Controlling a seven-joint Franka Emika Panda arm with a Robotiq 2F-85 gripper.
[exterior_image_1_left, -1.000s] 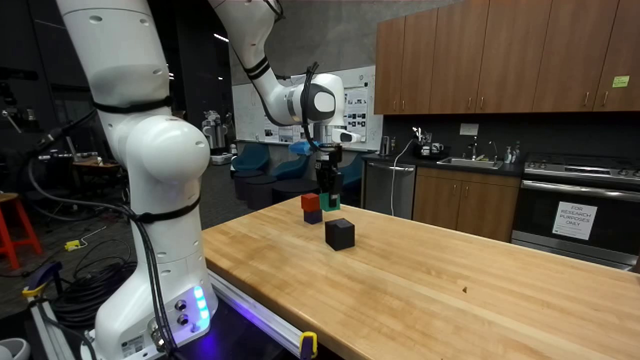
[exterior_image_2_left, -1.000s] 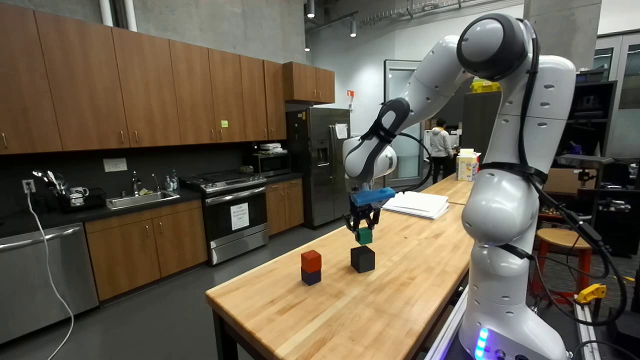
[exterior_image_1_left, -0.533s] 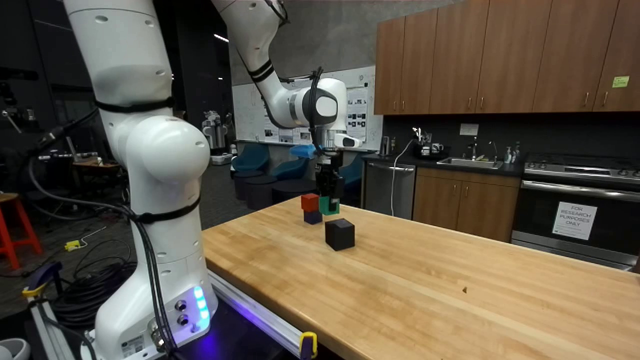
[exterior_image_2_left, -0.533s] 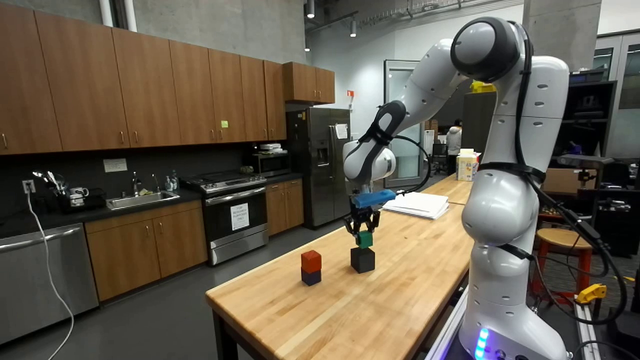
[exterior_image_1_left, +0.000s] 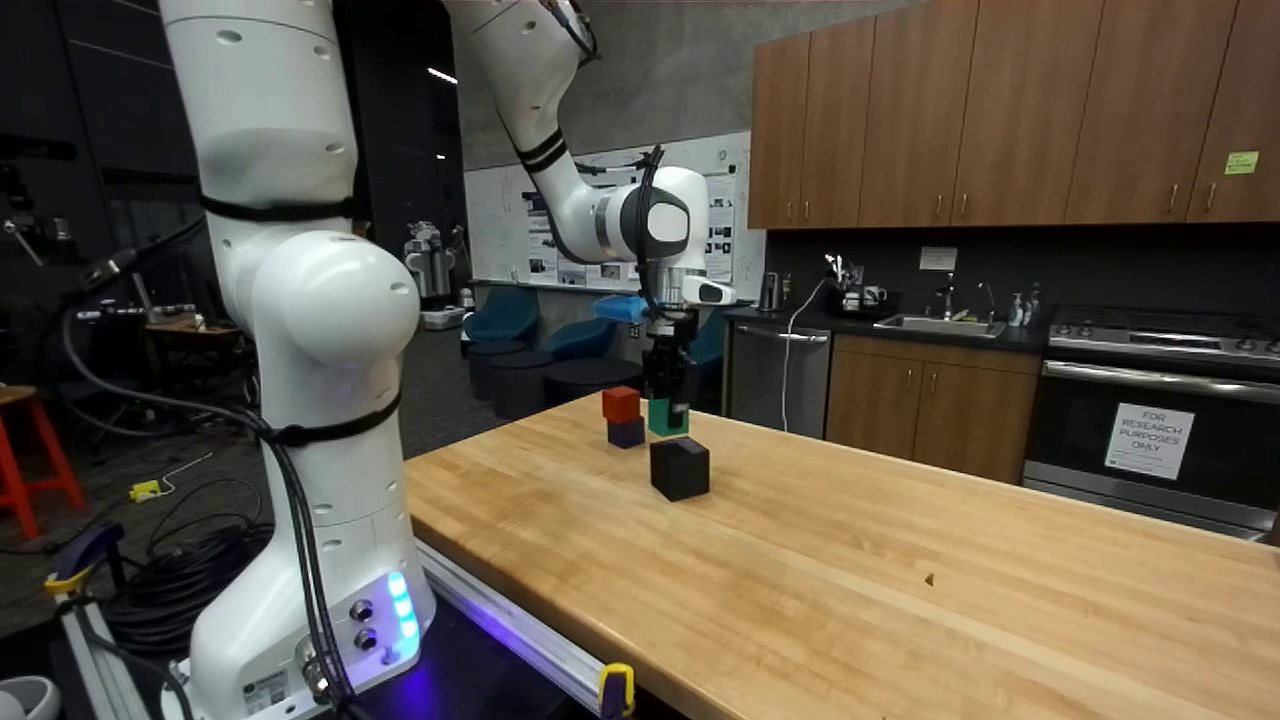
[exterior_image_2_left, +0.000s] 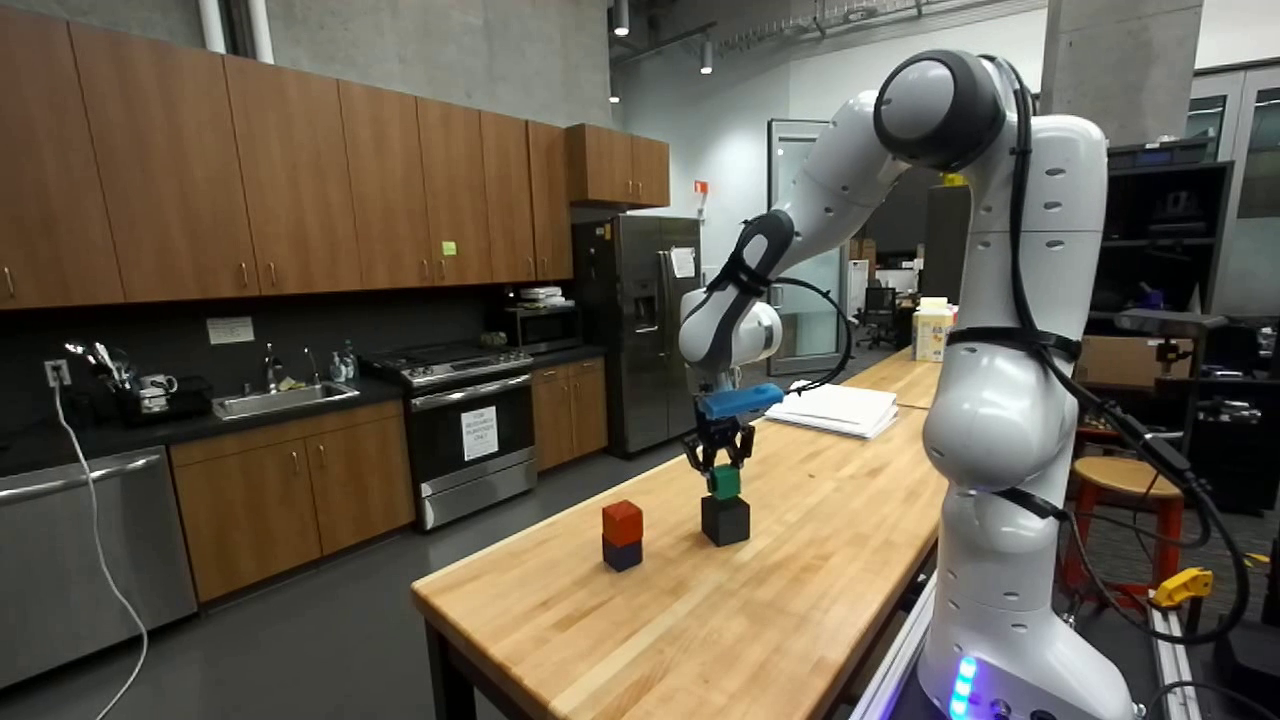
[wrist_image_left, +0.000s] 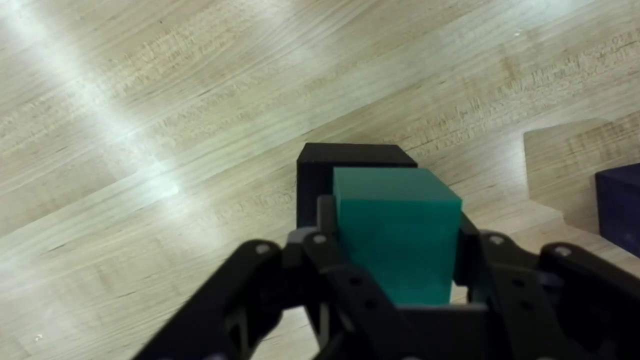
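Observation:
My gripper (wrist_image_left: 397, 231) is shut on a green block (wrist_image_left: 395, 245), with one finger against each side of it. In both exterior views the green block (exterior_image_2_left: 725, 483) hangs just over a larger black block (exterior_image_2_left: 726, 521) on the wooden table. In the wrist view the green block covers much of the black block (wrist_image_left: 314, 192), whose left and far parts show. Whether the two touch, I cannot tell. Beside them a red block (exterior_image_1_left: 621, 404) sits on a dark blue block (exterior_image_1_left: 626, 433). The dark blue block (wrist_image_left: 622, 205) shows at the wrist view's right edge.
The wooden table (exterior_image_2_left: 600, 650) ends a short way past the red and blue stack. Farther along it lie white papers (exterior_image_2_left: 835, 408) and a carton (exterior_image_2_left: 934, 330). Kitchen counters with a sink (exterior_image_2_left: 290, 400) and a stove (exterior_image_2_left: 450, 365) stand beyond.
My gripper has come down a little with the green block in it, closing the gap over the black block, and shifted slightly sideways. The blocks on the table have not moved.

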